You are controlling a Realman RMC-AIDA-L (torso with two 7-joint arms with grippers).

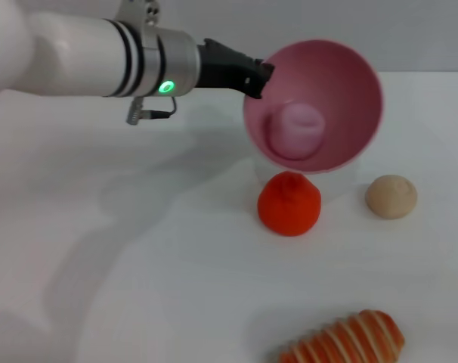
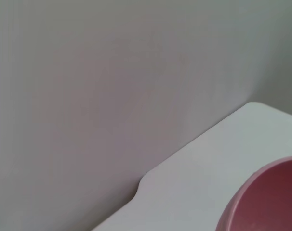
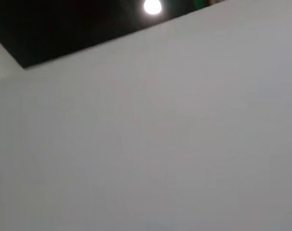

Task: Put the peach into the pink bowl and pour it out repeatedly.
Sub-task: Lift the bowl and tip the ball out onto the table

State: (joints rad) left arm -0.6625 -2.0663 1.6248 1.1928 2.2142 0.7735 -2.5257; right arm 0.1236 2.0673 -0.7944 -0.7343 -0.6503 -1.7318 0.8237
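My left gripper (image 1: 258, 82) is shut on the rim of the pink bowl (image 1: 342, 91) and holds it lifted and tipped, its mouth facing the head camera. Inside the bowl lies the pale-pink peach (image 1: 297, 128), resting against the lower wall. A part of the bowl's rim (image 2: 266, 202) shows in the left wrist view. The right gripper is out of view; its wrist view shows a bare white surface with a dark area and a bright lamp at the top.
On the white table (image 1: 138, 249) an orange-red fruit (image 1: 289, 203) sits just below the bowl. A beige round ball (image 1: 391, 197) lies to its right. A striped orange bread-like toy (image 1: 350, 340) lies at the front edge. The table's far edge (image 2: 194, 144) meets a grey wall.
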